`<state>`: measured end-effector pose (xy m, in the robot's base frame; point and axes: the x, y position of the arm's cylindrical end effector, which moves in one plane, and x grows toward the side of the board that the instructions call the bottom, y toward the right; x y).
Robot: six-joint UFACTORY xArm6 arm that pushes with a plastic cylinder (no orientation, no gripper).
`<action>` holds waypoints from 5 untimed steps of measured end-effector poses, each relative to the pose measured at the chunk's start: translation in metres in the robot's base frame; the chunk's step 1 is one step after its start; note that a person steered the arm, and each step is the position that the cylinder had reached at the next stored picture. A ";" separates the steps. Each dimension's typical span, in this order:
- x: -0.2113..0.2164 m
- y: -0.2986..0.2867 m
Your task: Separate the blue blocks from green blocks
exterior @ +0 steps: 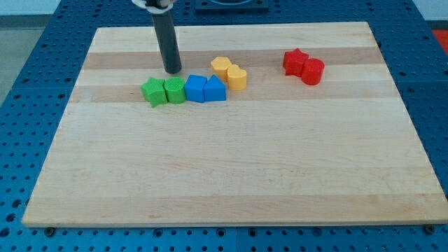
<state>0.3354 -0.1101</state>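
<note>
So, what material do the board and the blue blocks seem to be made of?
The board looks like pale wood with a matte finish: grain lines and plank strips show. The blue blocks seem to be plastic, in a flat, even colour with a slight sheen, though painted wood is possible.

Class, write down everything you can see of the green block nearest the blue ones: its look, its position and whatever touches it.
This green block looks like smooth, solid plastic, clearly cylindrical with a flat, circular top. It sits flat on the wooden board, second from the view's left in a row of four. The green star block touches its left side and a blue block presses against its right. My tip stands just above it in the view, apparently not touching.
</note>
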 end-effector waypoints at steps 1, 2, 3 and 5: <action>0.032 0.029; 0.034 0.058; 0.034 0.081; 0.034 0.086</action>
